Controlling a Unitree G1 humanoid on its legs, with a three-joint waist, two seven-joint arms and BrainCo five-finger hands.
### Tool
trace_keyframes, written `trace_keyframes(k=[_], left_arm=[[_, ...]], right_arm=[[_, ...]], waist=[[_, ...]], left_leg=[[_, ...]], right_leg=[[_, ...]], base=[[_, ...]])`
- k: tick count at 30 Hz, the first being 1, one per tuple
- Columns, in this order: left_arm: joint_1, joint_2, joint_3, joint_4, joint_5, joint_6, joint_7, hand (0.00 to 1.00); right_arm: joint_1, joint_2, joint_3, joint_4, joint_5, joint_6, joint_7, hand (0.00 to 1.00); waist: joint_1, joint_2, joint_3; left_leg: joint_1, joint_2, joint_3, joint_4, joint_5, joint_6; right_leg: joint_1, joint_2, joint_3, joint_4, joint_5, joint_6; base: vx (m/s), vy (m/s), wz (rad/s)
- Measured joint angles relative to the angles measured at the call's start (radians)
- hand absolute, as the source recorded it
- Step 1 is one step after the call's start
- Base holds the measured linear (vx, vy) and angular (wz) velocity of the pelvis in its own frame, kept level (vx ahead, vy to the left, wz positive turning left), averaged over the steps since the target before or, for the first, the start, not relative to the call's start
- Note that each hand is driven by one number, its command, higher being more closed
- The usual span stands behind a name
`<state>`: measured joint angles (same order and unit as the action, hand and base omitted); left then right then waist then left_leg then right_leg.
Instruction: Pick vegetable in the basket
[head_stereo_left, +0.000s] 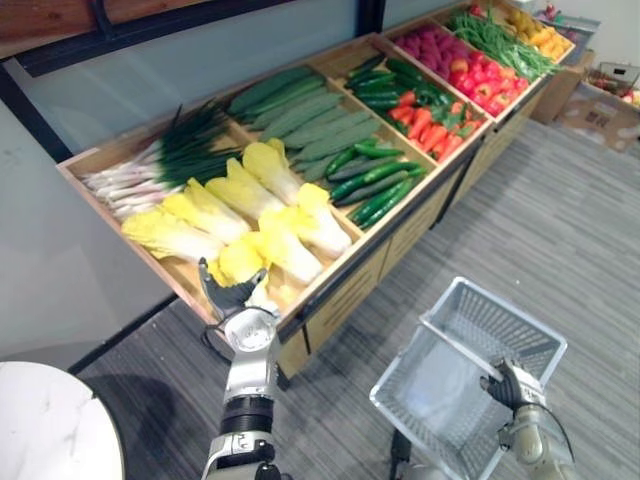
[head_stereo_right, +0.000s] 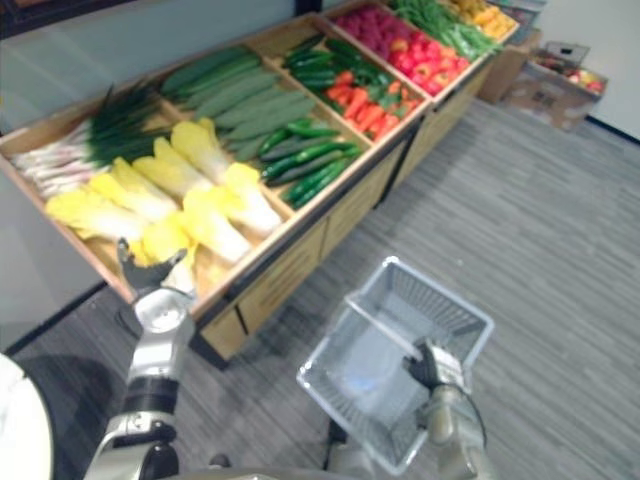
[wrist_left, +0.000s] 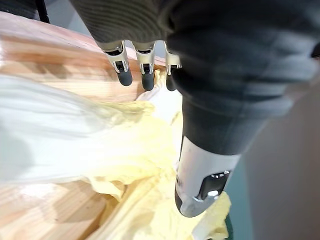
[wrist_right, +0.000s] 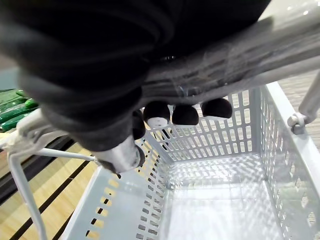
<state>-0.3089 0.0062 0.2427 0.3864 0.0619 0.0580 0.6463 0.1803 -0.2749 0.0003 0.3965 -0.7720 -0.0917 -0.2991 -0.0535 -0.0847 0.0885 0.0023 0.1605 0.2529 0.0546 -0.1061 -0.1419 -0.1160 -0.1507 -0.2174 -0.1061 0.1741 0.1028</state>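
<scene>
The fingers (wrist_left: 124, 75) of my left hand (head_stereo_left: 232, 296) are stretching out straight, thumb apart, over the leafy end of a yellow cabbage (head_stereo_left: 243, 258) lying at the front edge of the wooden table (head_stereo_left: 350, 290). They are not gripping it, and I cannot tell whether they are touching it. My right hand (head_stereo_left: 512, 387) is curling its fingers round the handle (head_stereo_left: 455, 343) of the grey basket (head_stereo_left: 520, 335), holding it beside the table. The basket is carrying nothing, so I judge the task is barely beginning: grasping, lifting and dropping the cabbage in are all waiting.
</scene>
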Motion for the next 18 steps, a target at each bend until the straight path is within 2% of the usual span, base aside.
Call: trace_keyframes(k=[2, 5, 18], left_arm=[[0.001, 0.001, 0.001, 0.031, 0.001, 0.018, 0.000, 0.00], [0.001, 0.006, 0.002, 0.072, 0.016, 0.020, 0.000, 0.00], [-0.048, 0.043, 0.000, 0.253, 0.039, 0.032, -0.008, 0.00]], right_arm=[[-0.002, 0.001, 0.000, 0.000, -0.012, -0.001, -0.001, 1.00], [-0.002, 0.000, -0.001, 0.000, -0.012, -0.002, -0.003, 1.00], [-0.004, -0.001, 0.000, 0.000, -0.011, -0.004, -0.012, 1.00]], waist=[[0.001, 0.006, -0.003], [0.000, 0.012, -0.007], [-0.004, 0.010, -0.008]], left_leg=[[0.000, 0.000, 0.000, 0.000, 0.000, 0.000], [0.002, 0.001, 0.005, 0.000, 0.000, -0.001], [0.003, 0.004, 0.024, -0.017, -0.001, -0.002]], right_leg=[[0.000, 0.000, 0.000, 0.000, 0.000, 0.000], [-0.001, 0.001, 0.004, 0.000, 0.000, 0.000], [-0.021, 0.008, 0.020, -0.001, 0.000, 0.000]], base=[[0.00, 0.000, 0.00], [-0.01, -0.009, -0.03], [-0.01, -0.007, -0.04]])
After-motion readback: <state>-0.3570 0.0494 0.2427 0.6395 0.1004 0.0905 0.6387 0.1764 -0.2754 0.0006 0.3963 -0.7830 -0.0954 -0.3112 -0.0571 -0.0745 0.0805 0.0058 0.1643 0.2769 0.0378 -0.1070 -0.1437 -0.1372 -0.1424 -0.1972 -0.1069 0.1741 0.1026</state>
